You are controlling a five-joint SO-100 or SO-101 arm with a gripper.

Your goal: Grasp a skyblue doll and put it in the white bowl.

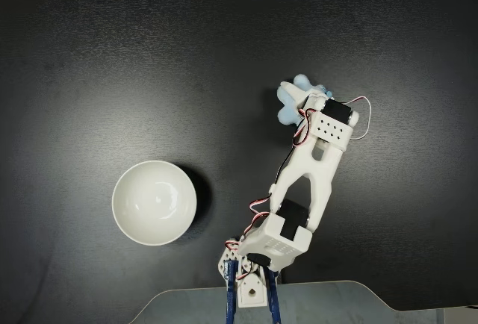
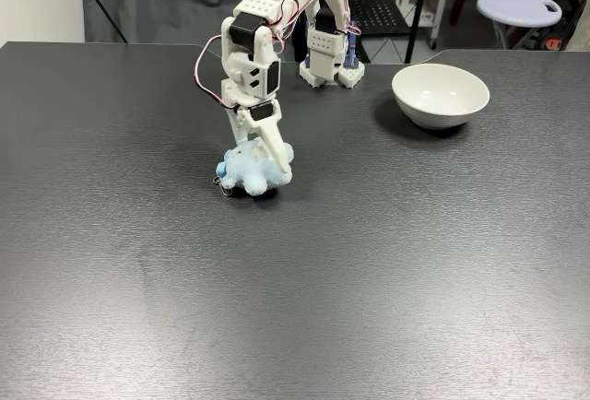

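Note:
The skyblue doll [image 2: 247, 171] lies on the dark table, a small pale-blue plush lump with a tiny metal ring at its left side. My gripper [image 2: 267, 171] reaches down onto it from above, its white fingers [image 2: 269, 147] pressed into the plush but still open. In the top-down fixed view the doll [image 1: 301, 83] pokes out past the gripper [image 1: 293, 100] at the right of the table. The white bowl [image 1: 154, 202] stands apart at the lower left there; in the side fixed view the bowl [image 2: 441, 94] sits far right of the doll, near the arm's base.
The arm's base [image 2: 324, 61] is clamped at the table's far edge. Behind the table stand a white stool [image 2: 514, 5] and a dark cloth backdrop. A pale plate [image 1: 299, 301] lies under the base.

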